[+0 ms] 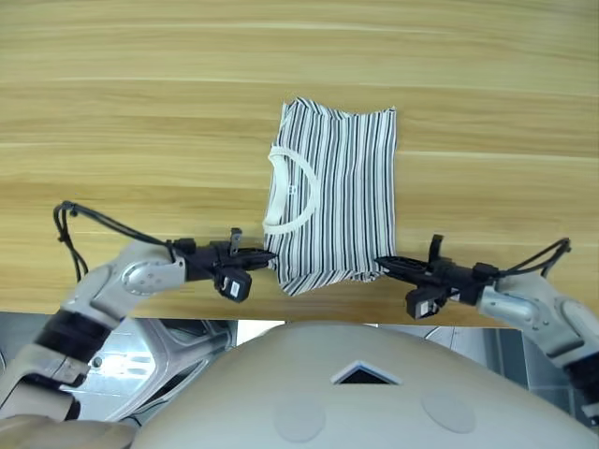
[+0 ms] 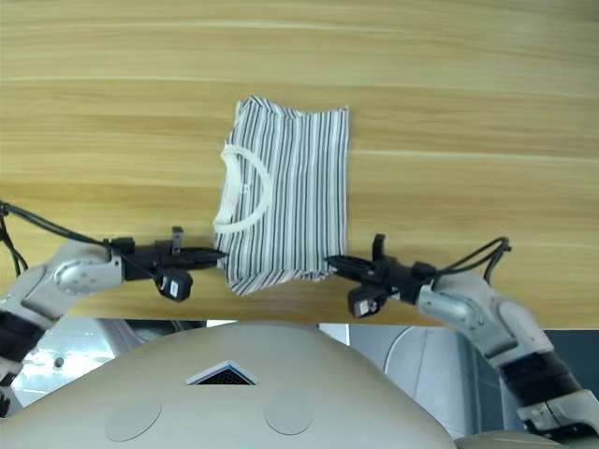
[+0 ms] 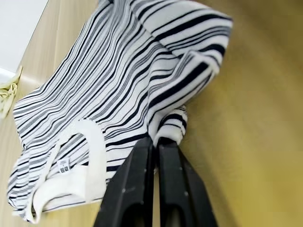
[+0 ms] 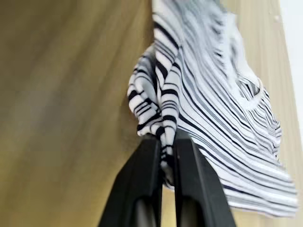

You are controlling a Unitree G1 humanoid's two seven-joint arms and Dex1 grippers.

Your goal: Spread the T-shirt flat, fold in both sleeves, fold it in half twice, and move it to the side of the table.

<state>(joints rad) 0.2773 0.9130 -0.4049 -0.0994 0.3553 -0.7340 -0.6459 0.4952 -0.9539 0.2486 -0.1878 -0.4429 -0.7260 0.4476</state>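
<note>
Your wooden table (image 1: 140,122) spans both eye views. The striped T-shirt (image 1: 351,196) lies on it as a rough folded rectangle, centred between the arms, with its near hem close to the table's front edge.

The left gripper (image 1: 271,255) is at the shirt's near-left corner. The wrist view shows its fingers pressed together, pinching a bunched fold of fabric just off the wood.

The right gripper (image 1: 381,264) is at the near-right corner. Its fingers are nearly closed, with striped cloth clamped between them and the corner lifted and crumpled.

The white collar (image 1: 304,192) curves along the shirt's left side. A small label (image 3: 64,164) sits inside the collar.
</note>
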